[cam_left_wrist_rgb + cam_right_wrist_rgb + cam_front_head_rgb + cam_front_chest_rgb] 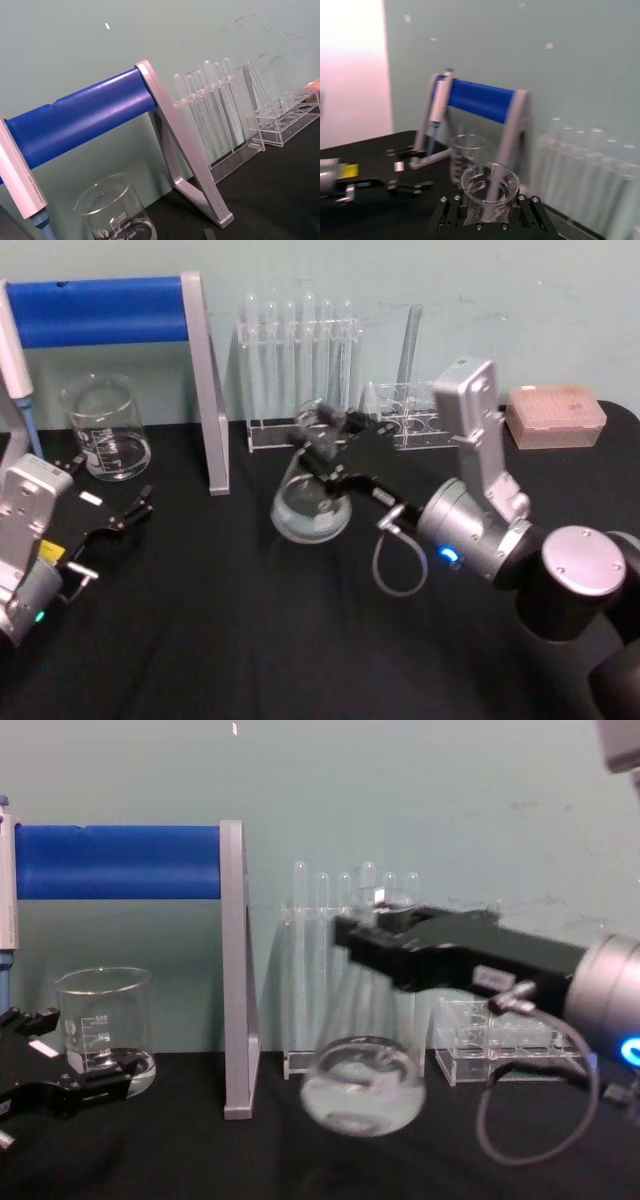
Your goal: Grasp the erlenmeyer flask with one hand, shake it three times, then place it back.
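Glass erlenmeyer flask (310, 505), before the test-tube rack (300, 370), neck clamped in the right gripper (320, 435): likely mid-shake; next, steady swings, then a gentle set-down. Left gripper (110, 502) parked far left, fingers apart

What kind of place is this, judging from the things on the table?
Most likely a laboratory bench: a rack of test tubes, a beaker and a pipette stand stand at the back, and the right gripper holds an erlenmeyer flask by its neck. The left gripper rests open near the beaker.
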### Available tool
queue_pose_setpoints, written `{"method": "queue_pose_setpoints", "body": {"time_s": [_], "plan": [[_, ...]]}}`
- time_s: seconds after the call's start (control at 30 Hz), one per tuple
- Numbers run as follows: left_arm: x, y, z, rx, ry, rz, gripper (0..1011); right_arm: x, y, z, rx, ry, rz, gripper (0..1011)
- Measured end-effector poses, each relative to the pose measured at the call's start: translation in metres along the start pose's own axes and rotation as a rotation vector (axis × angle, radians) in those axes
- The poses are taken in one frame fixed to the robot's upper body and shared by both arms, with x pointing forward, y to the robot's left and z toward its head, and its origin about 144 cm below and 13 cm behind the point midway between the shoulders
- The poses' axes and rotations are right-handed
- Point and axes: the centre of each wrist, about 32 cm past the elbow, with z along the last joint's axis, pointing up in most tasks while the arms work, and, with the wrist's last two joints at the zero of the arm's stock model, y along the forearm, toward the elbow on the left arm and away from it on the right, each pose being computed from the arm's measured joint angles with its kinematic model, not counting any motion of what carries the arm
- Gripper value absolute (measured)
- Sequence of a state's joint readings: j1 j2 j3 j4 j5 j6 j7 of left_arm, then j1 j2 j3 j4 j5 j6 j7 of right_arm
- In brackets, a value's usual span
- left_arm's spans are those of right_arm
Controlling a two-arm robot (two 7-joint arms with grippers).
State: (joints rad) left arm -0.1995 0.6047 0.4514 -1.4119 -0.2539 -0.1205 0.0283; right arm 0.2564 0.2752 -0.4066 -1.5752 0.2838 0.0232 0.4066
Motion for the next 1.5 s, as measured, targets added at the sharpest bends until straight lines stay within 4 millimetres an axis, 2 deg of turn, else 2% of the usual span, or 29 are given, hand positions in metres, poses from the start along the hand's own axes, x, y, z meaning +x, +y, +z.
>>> {"method": "queue_pose_setpoints", "body": {"time_s": [0.33, 0.83, 1.07, 1.5], "plan": [[0.0, 0.0, 0.0, 0.0, 0.0, 0.0, 1001, -0.025, 0.007, 0.0, -0.002, 0.009, 0.142, 457], [0.0, 0.0, 0.0, 0.0, 0.0, 0.0, 1001, -0.04, 0.01, -0.001, -0.006, 0.014, 0.221, 457], [0.0, 0.0, 0.0, 0.0, 0.0, 0.0, 1001, -0.036, 0.009, 0.0, -0.007, 0.013, 0.199, 457], [0.0, 0.0, 0.0, 0.0, 0.0, 0.0, 1001, -0.006, 0.0, 0.001, -0.003, -0.004, 0.043, 457]]}}
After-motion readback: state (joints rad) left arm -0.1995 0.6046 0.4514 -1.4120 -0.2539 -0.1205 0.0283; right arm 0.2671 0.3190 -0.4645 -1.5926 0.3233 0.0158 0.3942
